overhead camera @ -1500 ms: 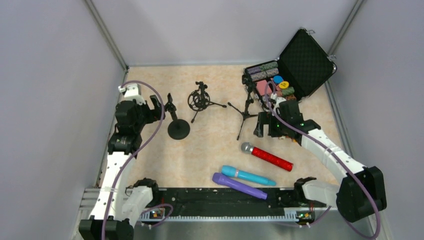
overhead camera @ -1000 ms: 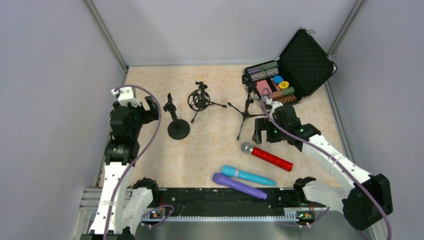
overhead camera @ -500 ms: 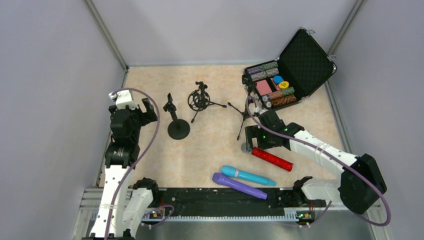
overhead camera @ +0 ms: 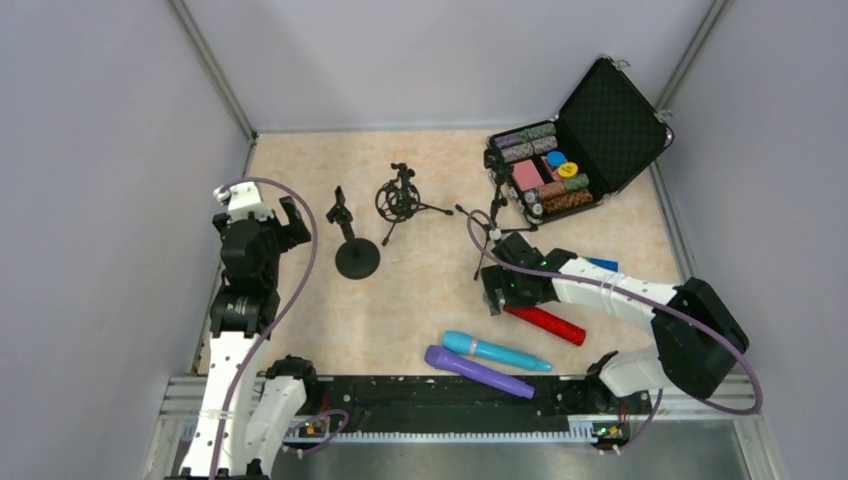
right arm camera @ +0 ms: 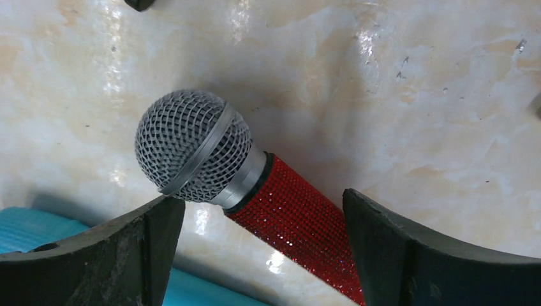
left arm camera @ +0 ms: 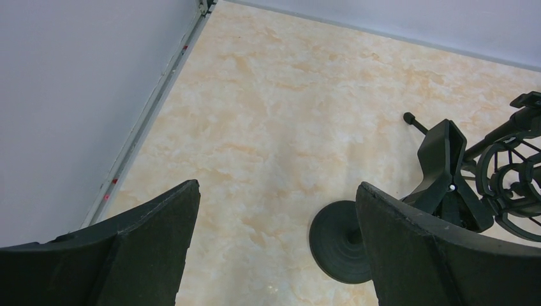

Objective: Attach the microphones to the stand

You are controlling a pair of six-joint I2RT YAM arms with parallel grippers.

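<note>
On the top view: right gripper is down at the table, over the silver-head end of the red microphone. The head is hidden under the wrist here. Mic lies flat, mid-right, handle running toward the near right. Blue microphone and purple microphone lie side by side nearer the bases, both untouched. Three candidates further back: round-base stand, shock-mount stand, tripod stand. All are bare, nothing attached yet. Open case of small items at far right. Left gripper hangs just left of the round-base stand, holding nothing.

At the left wrist: left gripper is spread wide, floor and part of the round base in view between the jaws. Round-base stand sits off to the right with its clip up. It is not gripped.

At the right wrist: right gripper is spread and straddles the red microphone at the neck, where the mesh head meets the glitter handle. I see a gap on both sides, so no grip yet. A sliver of blue microphone shows at the bottom left, close to the left jaw.

Handling, my read:
- Toy mic, so likely a light, rigid plastic shell.
- Round body will roll if only one jaw touches first.
- Glitter sleeve should give decent friction; the mesh ball is round and may slip or dent.
- Pinch the red handle just below the silver collar. That leaves the tail free to go into a stand clip.
- Watch the left jaw, it could nudge the blue mic on closing.
</note>
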